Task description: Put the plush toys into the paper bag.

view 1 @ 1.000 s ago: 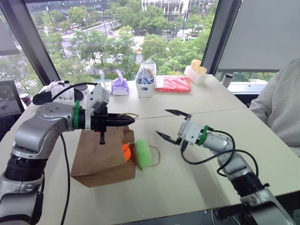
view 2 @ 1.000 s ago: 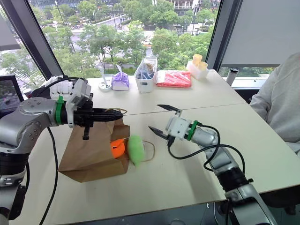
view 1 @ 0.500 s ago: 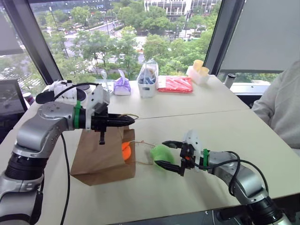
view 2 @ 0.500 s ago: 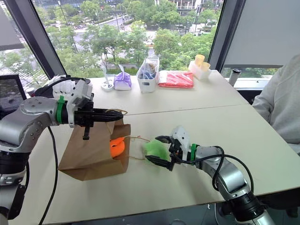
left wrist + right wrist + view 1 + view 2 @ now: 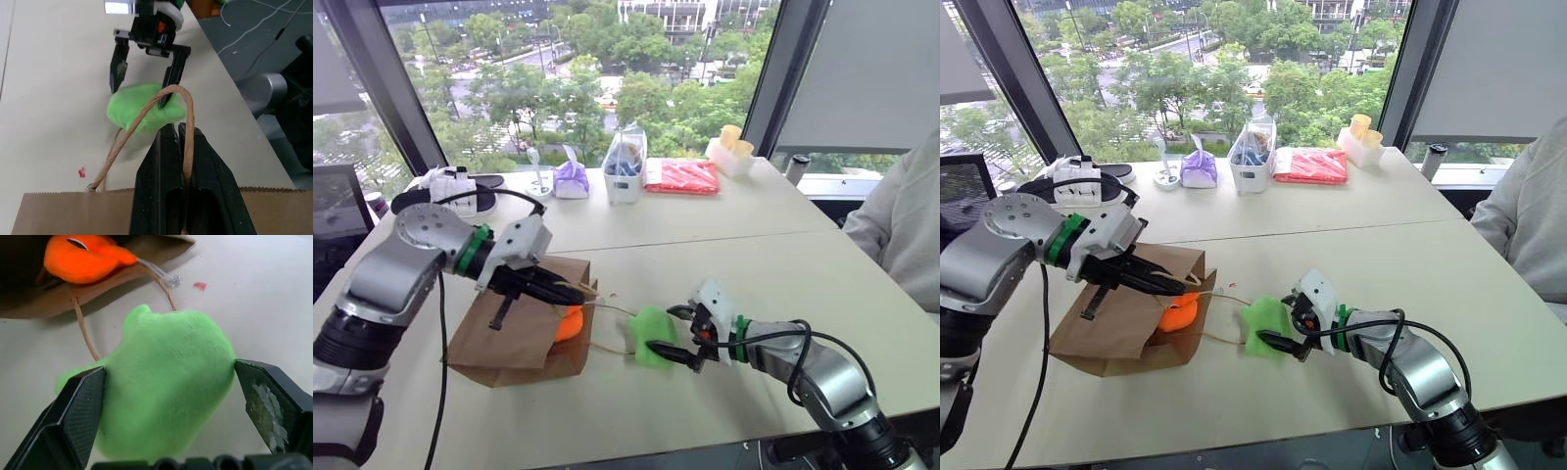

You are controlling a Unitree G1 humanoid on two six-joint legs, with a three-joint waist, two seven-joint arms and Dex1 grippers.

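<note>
Left gripper (image 5: 182, 142) pinches the cord handle (image 5: 188, 105) of the paper bag (image 5: 514, 333) lying on the table (image 5: 754, 264). Orange toy (image 5: 570, 323) sits in its mouth. Right gripper (image 5: 171, 382), spread wide, straddles the green toy (image 5: 166, 382) just beside the bag.

Far side of white table (image 5: 773, 245): purple pouch (image 5: 572, 180), clear bag of blue items (image 5: 623, 166), red packet (image 5: 681, 176), yellow cups (image 5: 729, 138); person's sleeve (image 5: 901, 220) right.

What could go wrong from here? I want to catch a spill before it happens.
The right pincer is open around the green toy on the table, so a loose close could let it slip. The left pincer holds only a cord handle, so the paper bag could sag. The orange toy sits at the mouth and might roll out.
</note>
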